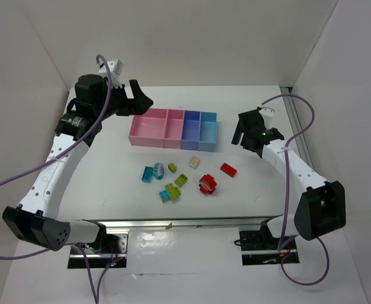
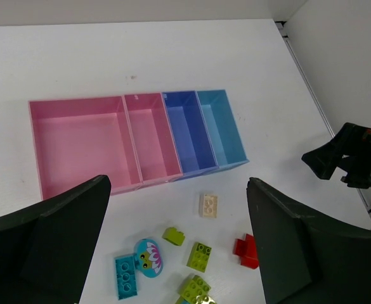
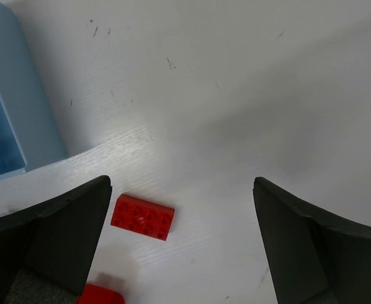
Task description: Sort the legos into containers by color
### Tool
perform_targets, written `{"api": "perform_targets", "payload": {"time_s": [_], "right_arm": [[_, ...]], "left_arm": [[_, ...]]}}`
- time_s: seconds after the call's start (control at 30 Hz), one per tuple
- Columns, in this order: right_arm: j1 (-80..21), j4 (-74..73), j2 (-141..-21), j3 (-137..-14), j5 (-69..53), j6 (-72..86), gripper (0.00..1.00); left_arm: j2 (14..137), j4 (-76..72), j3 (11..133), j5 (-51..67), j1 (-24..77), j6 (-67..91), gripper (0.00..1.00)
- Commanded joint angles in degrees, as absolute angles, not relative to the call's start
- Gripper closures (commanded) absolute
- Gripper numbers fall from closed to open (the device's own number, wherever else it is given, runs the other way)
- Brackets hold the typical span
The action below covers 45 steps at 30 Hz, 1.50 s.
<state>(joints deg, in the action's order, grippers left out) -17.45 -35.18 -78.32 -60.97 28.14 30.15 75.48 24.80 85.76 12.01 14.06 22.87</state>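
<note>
The right gripper [image 3: 182, 183] hangs with jaws spread wide and empty. A red brick [image 3: 142, 217] lies flat just beside its left finger, near the light blue bin [image 3: 20, 107]. The left gripper [image 2: 179, 183], equally wide and empty, hovers by the pink end of the containers [image 1: 153, 140]. The other legos [image 1: 172, 180] are scattered in front of them on the white table [image 1: 109, 190], enclosed by white walls [image 1: 191, 38]. A second red piece [image 3: 99, 294] is cut off at the frame edge.

In the left wrist view, a finger [image 2: 299, 253] half hides a red brick [image 2: 243, 248]. The right wrist view crops the light blue bin [image 3: 30, 107] and a second red piece [image 3: 100, 295].
</note>
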Motion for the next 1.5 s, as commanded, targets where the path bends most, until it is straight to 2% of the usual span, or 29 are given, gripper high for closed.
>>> {"api": "perform_targets", "payload": {"time_s": [0.0,0.17,0.27,0.5,0.6,0.73,0.9,1.0,1.47], "right_arm": [[-17.93,-34.46,-74.1,-58.02,26.21,28.75,0.0],[-18.45,-29.81,-69.35,-52.57,18.56,24.53,0.0],[-18.46,-29.79,-69.35,-51.15,14.34,21.98,0.0],[-21.09,-29.62,-75.4,-49.92,10.55,15.92,0.0],[-21.71,-29.09,-78.39,-50.54,10.55,14.5,0.07],[-22.32,-27.51,-81.47,-50.54,11.16,13.36,0.22],[-22.32,-25.85,-84.81,-51.06,6.95,11.34,0.22],[-22.85,-25.84,-87.7,-52.29,4.75,9.15,0.15],[-23.38,-25.14,-95.01,-54.57,10.11,10.2,0.18]], "left_arm": [[72.34,21.18,84.46,9.15,14.06,23.91,0.01],[72.95,25.66,86.4,9.14,14.06,21.72,0.01],[72.95,25.66,84.65,5.11,14.06,21.53,0.01],[73.48,26.89,84.11,6.68,14.06,21.01,0.01],[75.41,27.69,84.81,6.68,14.06,21.01,0.01],[76.82,28.21,85.96,6.68,14.06,21.53,0.01],[77.34,28.83,87.1,5.02,14.06,21.01,0.01],[77.87,29.36,87.63,4.48,14.06,21.01,0.01],[79.54,30.41,88.15,3.96,13.54,20.48,0.01]]}}
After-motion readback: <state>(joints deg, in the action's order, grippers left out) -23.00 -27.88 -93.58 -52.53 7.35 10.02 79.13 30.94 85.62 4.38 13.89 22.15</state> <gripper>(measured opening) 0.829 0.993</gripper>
